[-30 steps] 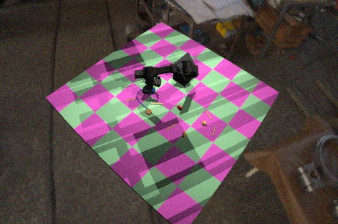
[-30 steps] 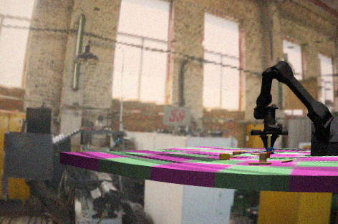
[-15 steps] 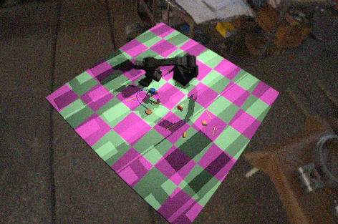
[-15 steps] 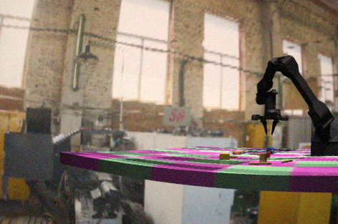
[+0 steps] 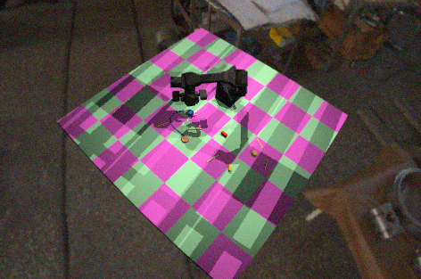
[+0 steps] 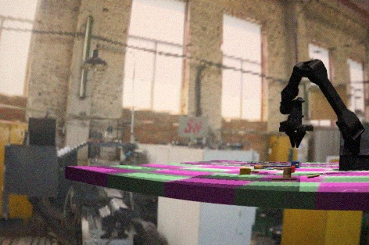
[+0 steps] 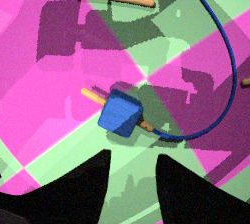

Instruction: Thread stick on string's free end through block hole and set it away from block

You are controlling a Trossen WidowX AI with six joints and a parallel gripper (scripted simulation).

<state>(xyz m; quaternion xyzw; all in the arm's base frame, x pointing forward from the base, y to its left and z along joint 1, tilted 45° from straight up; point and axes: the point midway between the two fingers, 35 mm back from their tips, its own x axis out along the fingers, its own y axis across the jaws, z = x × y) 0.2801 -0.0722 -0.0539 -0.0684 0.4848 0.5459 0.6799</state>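
Observation:
The blue block sits on the table. The stick lies through its hole: one end sticks out at the upper left in the wrist view, and the string end sticks out a little at the lower right. The blue string runs from that end, outside the block, in a curve to the round wooden button. My gripper is partly open and empty, raised well above the table, near the block. It touches nothing.
Loose sticks lie around, and more lie farther off. A red piece, a yellow piece and a tan cylinder are also on the checkered table.

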